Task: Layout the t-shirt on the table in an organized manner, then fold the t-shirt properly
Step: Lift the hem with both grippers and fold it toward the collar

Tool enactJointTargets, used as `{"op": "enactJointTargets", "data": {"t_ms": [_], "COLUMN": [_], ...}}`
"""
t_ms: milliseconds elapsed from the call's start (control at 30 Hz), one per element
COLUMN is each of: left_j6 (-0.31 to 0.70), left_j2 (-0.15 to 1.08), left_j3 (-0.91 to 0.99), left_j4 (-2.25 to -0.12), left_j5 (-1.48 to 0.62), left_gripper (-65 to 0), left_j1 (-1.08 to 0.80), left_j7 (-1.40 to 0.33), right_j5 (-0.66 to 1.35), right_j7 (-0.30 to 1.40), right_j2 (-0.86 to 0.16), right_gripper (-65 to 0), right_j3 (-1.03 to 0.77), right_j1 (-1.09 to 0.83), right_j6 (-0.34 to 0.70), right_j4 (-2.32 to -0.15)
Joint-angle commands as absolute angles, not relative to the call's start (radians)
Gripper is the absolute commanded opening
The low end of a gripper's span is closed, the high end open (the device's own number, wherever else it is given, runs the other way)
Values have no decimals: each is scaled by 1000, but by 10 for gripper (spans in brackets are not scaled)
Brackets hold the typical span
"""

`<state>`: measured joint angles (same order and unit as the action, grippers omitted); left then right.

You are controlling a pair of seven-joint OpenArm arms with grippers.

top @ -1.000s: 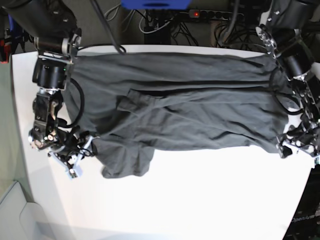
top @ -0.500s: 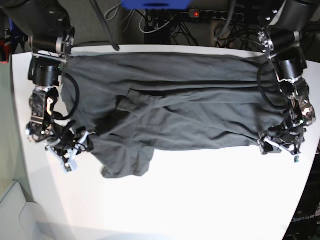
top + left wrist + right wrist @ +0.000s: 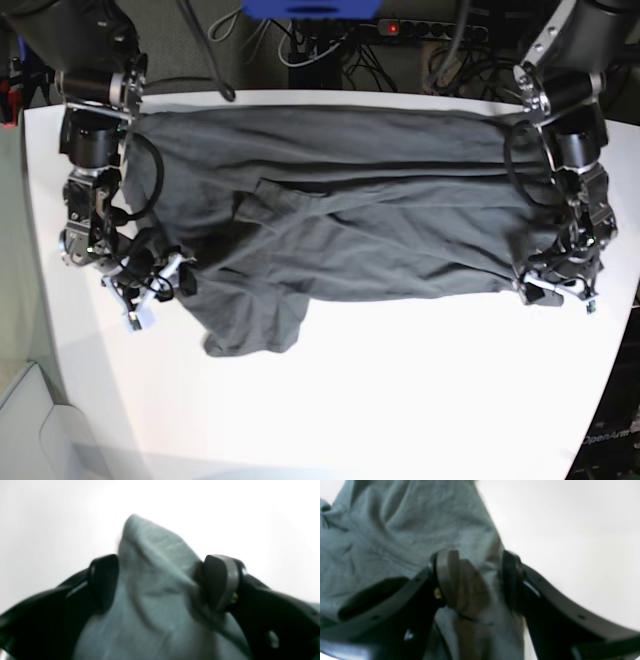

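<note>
- The t-shirt (image 3: 350, 215) lies spread wide across the upper half of the base view, a dark grey sheet with long creases running side to side and a folded flap near its middle.
- One sleeve-like lobe hangs down at lower left of the cloth, bunched and rounded.
- The table (image 3: 400, 400) shows bare and white below the shirt, filling the lower part of the frame.
- The left gripper (image 3: 160, 580) stands wide open, a peaked ridge of fabric rising between its jaws; the blur hides whether the pads actually press it.
- The right gripper (image 3: 475, 580) is partly open at the frame's centre, straddling the shirt's edge, cloth between the jaws.
- In the base view both grippers sit at the shirt's lower corners, left one at frame right.
</note>
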<state>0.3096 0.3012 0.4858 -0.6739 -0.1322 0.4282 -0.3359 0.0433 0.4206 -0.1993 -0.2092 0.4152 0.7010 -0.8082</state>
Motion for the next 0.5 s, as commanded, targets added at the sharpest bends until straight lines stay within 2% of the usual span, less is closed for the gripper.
{"op": "enactJointTargets", "data": {"t_ms": [0, 167, 333, 467], "left_j6": [309, 309, 311, 315], "left_j2": [318, 331, 323, 321], "left_j3": [486, 484, 486, 487], "left_j4": [-671, -568, -518, -473], "left_j5": [-140, -136, -47, -42], "left_gripper": [-134, -134, -140, -214], "left_j1": [466, 518, 519, 519], "left_j7": [-314, -303, -243, -228], "right_j5": [15, 15, 15, 15], "right_j7": [475, 475, 475, 475], "right_j2": [-205, -202, -203, -203], "right_gripper": [-359, -359, -362, -360], "right_j3": [-208, -208, -208, -206], "right_j1": [420, 418, 418, 418], "right_j6": [698, 698, 698, 698], "right_j4": [-800, -800, -799, -799]}}
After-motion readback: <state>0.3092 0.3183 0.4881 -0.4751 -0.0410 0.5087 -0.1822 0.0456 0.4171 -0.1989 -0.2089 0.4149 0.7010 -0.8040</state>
